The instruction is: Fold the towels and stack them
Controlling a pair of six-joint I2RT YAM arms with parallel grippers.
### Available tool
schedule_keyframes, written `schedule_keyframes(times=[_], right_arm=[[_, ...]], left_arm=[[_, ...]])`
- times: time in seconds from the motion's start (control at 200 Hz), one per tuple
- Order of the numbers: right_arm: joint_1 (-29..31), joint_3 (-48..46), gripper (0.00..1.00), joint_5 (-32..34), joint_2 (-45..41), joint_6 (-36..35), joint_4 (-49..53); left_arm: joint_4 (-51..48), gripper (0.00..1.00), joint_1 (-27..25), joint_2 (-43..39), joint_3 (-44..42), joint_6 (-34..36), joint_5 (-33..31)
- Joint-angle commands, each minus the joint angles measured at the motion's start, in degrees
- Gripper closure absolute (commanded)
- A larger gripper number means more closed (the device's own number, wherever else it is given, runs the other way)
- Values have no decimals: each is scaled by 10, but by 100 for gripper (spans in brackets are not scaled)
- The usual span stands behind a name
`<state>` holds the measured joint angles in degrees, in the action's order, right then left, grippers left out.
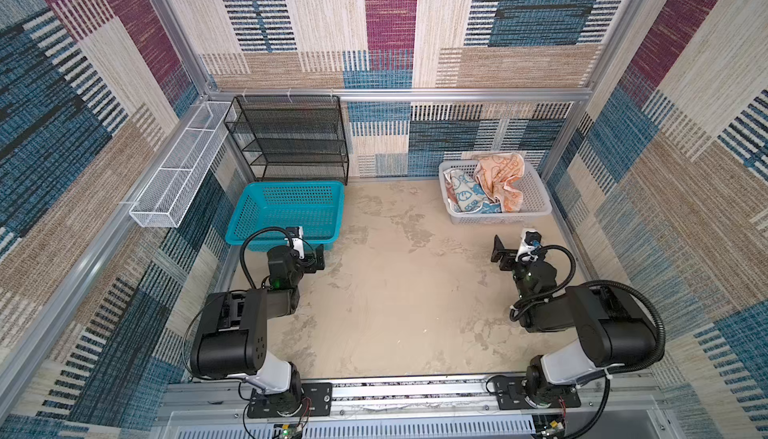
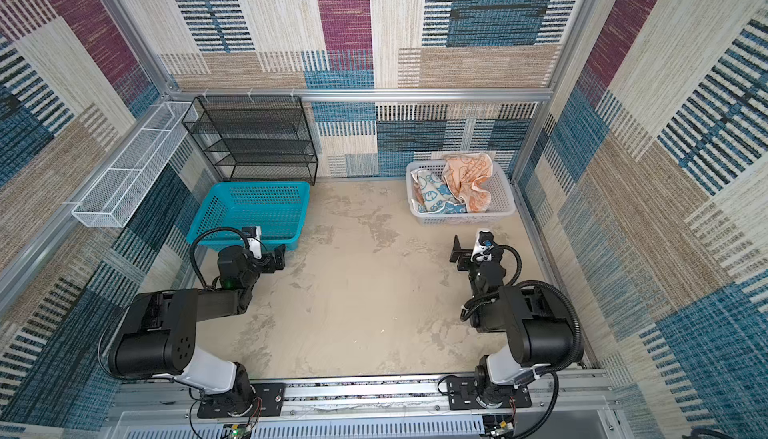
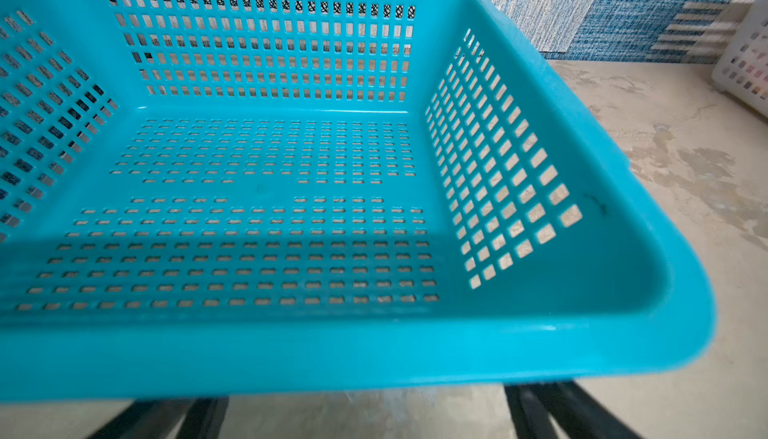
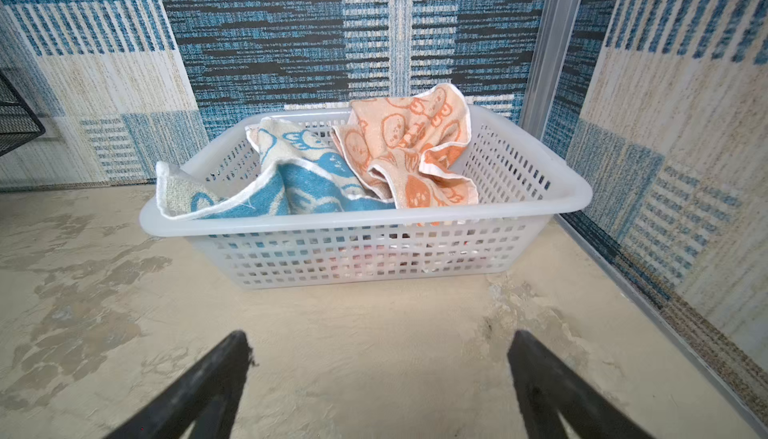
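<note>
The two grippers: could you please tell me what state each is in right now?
Left gripper: jaws open, holding nothing, near the turquoise perforated plastic basket.
Right gripper: jaws open, holding nothing, facing the white perforated plastic basket.

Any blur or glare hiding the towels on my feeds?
Right wrist view: towels in the white basket sharp, no glare, only the right gripper blurred up close. Left wrist view: blue basket soft at its near rim. Top views: evenly lit, wide-angle bending at edges.

Both black arms folded, elbows bent. Black parallel left gripper [image 1: 318,258]: jaws spread wide, gripping nothing. Black parallel right gripper [image 1: 500,256]: same.
</note>
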<state>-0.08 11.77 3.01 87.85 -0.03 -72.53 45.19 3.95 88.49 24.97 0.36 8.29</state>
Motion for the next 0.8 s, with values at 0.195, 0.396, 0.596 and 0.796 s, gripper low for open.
schedule_keyframes(times=[0.195, 0.396, 0.596, 0.796], right_arm=[[0, 0, 1, -5, 0, -2, -14], [0, 1, 1, -5, 0, -3, -14], [0, 1, 1, -5, 0, -2, -13], [0, 1, 1, -5, 0, -2, -13]], left_arm=[[3, 1, 1, 1, 4, 10, 19], [15, 1, 13, 1, -1, 5, 46], [23, 1, 20, 2, -5, 2, 62], [24, 1, 21, 1, -6, 2, 62]])
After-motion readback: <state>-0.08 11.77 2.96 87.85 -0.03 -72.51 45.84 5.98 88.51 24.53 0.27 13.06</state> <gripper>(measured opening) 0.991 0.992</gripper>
